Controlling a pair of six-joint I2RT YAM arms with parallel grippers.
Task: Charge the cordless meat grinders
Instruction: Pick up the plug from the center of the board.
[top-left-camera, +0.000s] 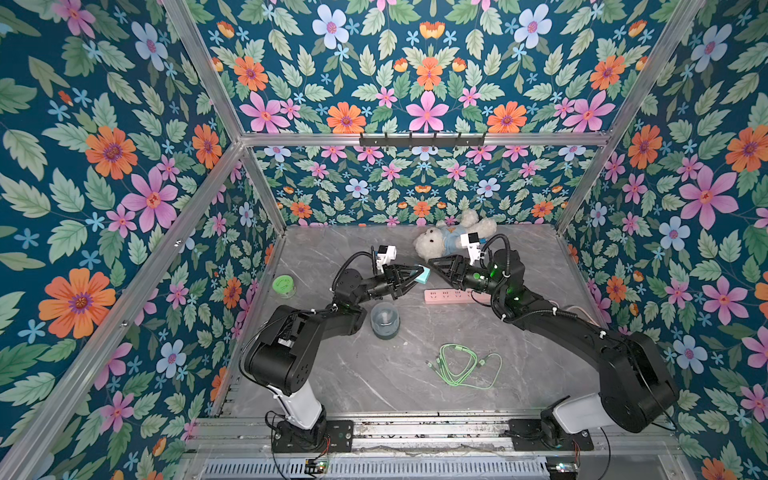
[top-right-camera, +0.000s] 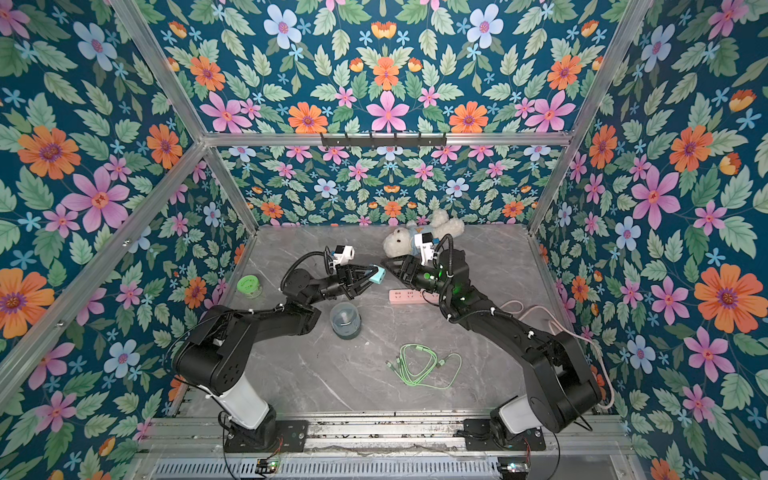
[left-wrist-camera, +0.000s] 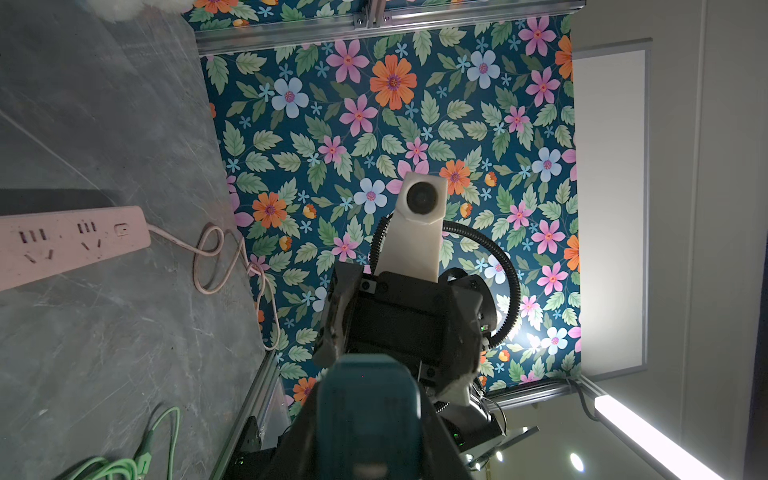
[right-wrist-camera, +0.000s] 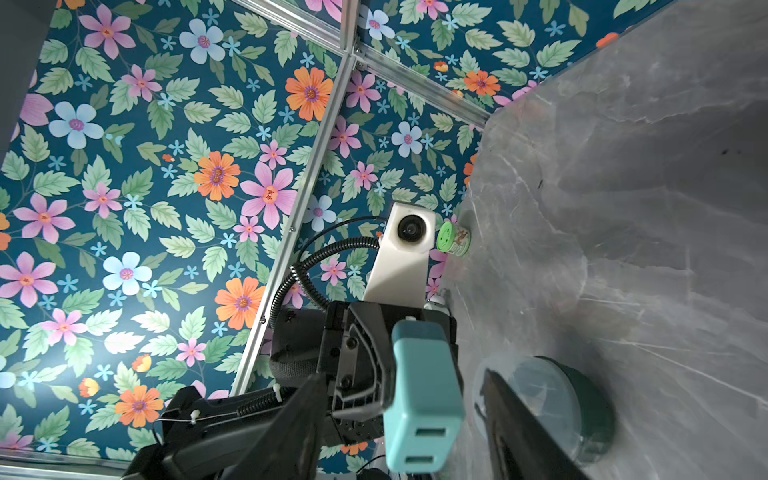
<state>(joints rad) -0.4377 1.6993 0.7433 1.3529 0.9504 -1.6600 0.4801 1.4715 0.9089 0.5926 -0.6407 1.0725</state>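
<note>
Two arm bases sit on the rail along the near edge at 6 o'clock, so that side of the tabletop (top-left-camera: 374, 386) is boxed in. Floral walls on a metal frame close off the other three sides.

Nearest in, a green cable (top-left-camera: 453, 379) lies loosely coiled at 5 o'clock, with a bare stretch next to it at 7 o'clock. The meat grinder (top-left-camera: 385, 321) stands upright a bit toward 9 o'clock from centre, just beside the left arm's elbow in both top views.

Further back, a pink power strip (top-left-camera: 446, 296) lies at 1 o'clock, partly hidden under the right arm. Above that, the left gripper (top-left-camera: 417, 274) is clamped on a teal charger plug (top-left-camera: 424, 275). The right gripper (top-left-camera: 433, 266) is tip-to-tip with it, jaws spread wide, and I can't tell if it touches the plug.

A green-lidded jar (top-left-camera: 284, 286) hugs the left edge at 9 o'clock. A teddy bear (top-left-camera: 432, 245) lies along the far edge at 12. The 2 o'clock corner is bare.

The wrist views add a few bits. The left wrist view shows the strip's sockets facing up and its cord (left-wrist-camera: 216, 257) looping toward the wall. The right wrist view shows two slots on the plug's end face, with the grinder partly behind one finger (right-wrist-camera: 519, 419).
</note>
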